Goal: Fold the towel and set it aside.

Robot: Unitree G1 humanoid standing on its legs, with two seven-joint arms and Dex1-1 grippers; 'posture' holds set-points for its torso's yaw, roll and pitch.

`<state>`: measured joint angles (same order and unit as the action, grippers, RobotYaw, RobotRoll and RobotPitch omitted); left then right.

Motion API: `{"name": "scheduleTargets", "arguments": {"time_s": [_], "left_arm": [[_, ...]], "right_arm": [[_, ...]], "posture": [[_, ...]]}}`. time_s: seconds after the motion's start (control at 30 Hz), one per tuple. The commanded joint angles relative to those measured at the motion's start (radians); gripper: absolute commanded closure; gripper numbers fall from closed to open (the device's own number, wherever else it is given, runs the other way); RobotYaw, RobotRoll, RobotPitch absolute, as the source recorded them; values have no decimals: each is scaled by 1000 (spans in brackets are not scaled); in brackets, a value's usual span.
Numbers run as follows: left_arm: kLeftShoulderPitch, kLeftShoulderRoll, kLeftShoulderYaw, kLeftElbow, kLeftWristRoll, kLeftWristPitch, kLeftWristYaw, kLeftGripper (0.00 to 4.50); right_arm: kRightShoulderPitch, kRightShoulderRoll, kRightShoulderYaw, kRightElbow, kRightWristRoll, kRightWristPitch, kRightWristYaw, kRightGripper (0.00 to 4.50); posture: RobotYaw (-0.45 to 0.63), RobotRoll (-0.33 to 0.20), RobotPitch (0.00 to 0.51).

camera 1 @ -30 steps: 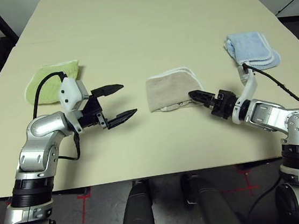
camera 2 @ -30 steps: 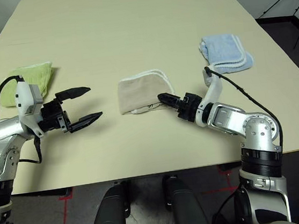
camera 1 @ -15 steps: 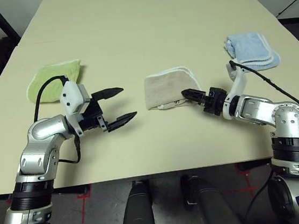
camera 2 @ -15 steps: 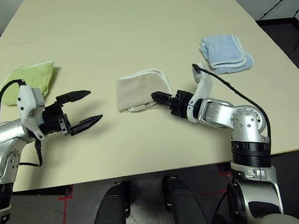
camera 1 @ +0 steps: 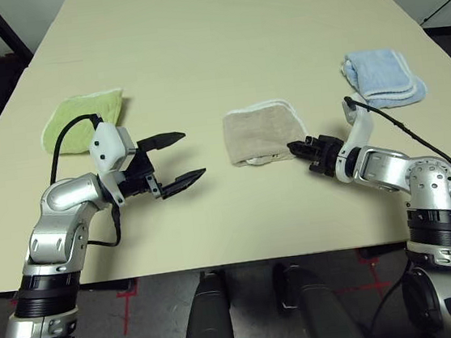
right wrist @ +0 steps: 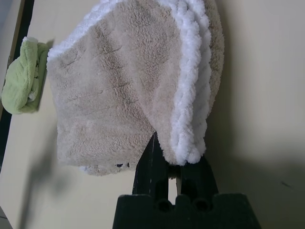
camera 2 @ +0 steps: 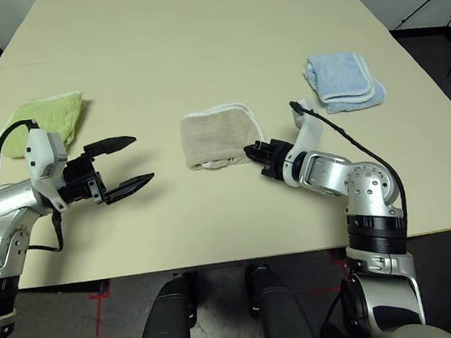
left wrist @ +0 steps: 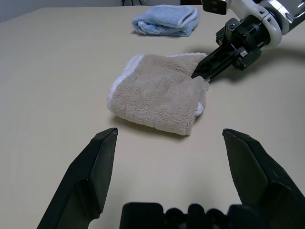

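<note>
— So where do we have the towel [camera 1: 261, 133]?
— Folded, mid-counter [camera 1: 212, 48], between the green towel [camera 1: 83, 117] and the blue towel [camera 1: 381, 77].
— And our pincers?
— Our right pincer [camera 1: 295, 148] is pinched shut on the towel's near right corner. Our left pincer [camera 1: 177, 156] hovers wide apart, well left of it.

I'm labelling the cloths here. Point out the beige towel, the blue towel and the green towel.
beige towel [camera 1: 258, 130]: left eye view, middle of its top face.
blue towel [camera 1: 382, 76]: left eye view, centre of the folded stack.
green towel [camera 1: 81, 118]: left eye view, middle of its upper surface.
</note>
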<state>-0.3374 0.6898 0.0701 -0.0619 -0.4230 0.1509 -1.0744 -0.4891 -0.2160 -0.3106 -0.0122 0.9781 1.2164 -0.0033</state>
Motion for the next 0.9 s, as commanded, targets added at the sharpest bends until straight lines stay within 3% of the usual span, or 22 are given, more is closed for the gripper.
{"name": "scheduleTargets", "arguments": {"time_s": [0.03,0.4,0.9], "left_arm": [[12,12,-6,-8,18,-5,-2,0],[-8,-2,-23,5,29,-10,-4,0],[-20,-6,-32,13,38,-12,-10,0]], "right_arm": [[15,-7,25,-8,-28,5,31,4498],[-50,-82,61,-18,-118,-135,199,4498],[-173,-109,53,167,-284,-418,329,4498]], "posture": [[250,0,169],[229,0,158],[221,0,153]]}}
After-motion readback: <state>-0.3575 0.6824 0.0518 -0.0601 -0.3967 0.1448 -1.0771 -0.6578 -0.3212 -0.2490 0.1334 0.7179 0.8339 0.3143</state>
